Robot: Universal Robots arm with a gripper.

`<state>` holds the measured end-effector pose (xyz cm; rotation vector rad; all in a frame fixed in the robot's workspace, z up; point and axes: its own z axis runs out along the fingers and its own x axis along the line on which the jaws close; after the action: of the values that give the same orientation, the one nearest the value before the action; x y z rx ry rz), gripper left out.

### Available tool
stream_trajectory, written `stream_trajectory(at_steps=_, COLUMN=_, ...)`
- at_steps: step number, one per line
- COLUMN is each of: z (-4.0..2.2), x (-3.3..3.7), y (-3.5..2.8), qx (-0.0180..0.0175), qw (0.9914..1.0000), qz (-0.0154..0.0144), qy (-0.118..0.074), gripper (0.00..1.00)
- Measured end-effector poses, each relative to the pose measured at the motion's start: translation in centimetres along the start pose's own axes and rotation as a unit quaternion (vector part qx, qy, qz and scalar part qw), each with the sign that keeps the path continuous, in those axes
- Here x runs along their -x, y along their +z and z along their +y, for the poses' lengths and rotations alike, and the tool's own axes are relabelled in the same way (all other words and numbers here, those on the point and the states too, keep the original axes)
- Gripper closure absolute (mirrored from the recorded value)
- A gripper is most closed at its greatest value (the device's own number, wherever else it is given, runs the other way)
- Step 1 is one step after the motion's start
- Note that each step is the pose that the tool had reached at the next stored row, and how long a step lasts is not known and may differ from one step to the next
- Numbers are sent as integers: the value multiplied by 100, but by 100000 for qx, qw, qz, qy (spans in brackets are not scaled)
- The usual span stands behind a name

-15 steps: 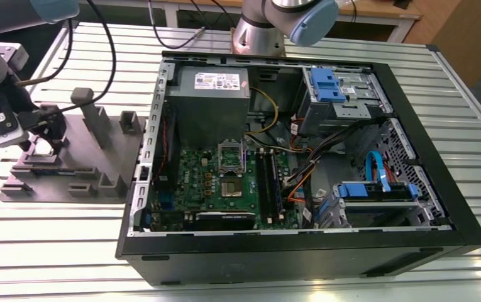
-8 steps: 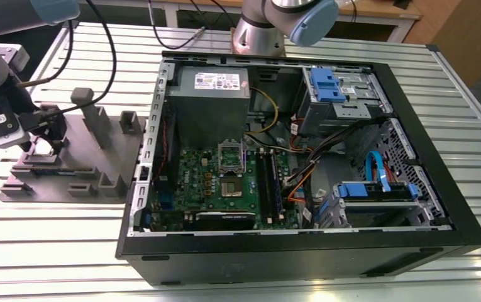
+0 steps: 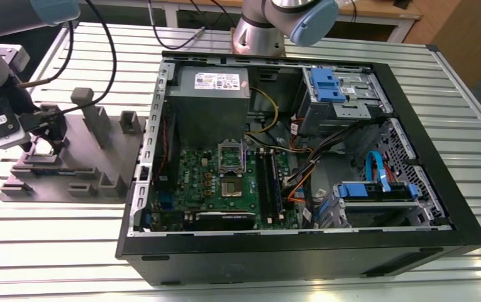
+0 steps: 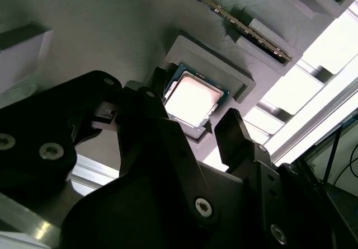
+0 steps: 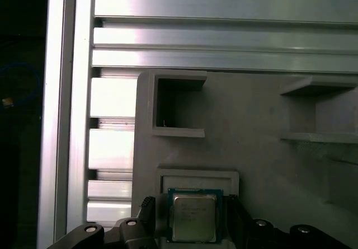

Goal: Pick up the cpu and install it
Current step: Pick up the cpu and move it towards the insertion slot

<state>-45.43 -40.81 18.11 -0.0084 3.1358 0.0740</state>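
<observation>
The cpu (image 4: pixel 193 99) is a small square chip with a pale metal top, lying flat in a shallow framed recess of the grey block (image 3: pixel 89 151). It also shows in the first wrist view (image 5: pixel 193 218). My gripper (image 4: pixel 190 108) hangs right over it, open, one black finger (image 4: pixel 234 132) on each side of the chip with a small gap. In the exterior view the gripper (image 3: pixel 43 146) is at the block's end toward that view's left. The green board (image 3: pixel 223 182) with its metal socket frame (image 3: pixel 230 168) lies inside the open computer case.
The black computer case (image 3: pixel 441 195) fills the middle and the exterior view's right, with cables, blue drive brackets (image 3: pixel 328 85) and a power supply (image 3: pixel 213 88). Upright grey posts (image 3: pixel 85 107) rise from the block near the gripper. Everything rests on a slatted aluminium table (image 3: pixel 47 214).
</observation>
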Motion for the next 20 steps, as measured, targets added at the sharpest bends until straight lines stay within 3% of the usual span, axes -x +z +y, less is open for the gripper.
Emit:
stream_trajectory(at_steps=11, z=-7, x=0, y=5, qx=-141, qw=100000, qz=1, qy=0, gripper=38)
stream_trajectory(at_steps=13, z=-7, x=1, y=6, qx=-135, qw=100000, qz=-5, qy=1, gripper=39)
stream_trajectory(at_steps=14, z=-7, x=2, y=7, qx=-133, qw=100000, qz=-8, qy=0, gripper=46)
stream_trajectory(at_steps=20, z=-7, x=4, y=-1, qx=-143, qw=100000, qz=-2, qy=3, gripper=46)
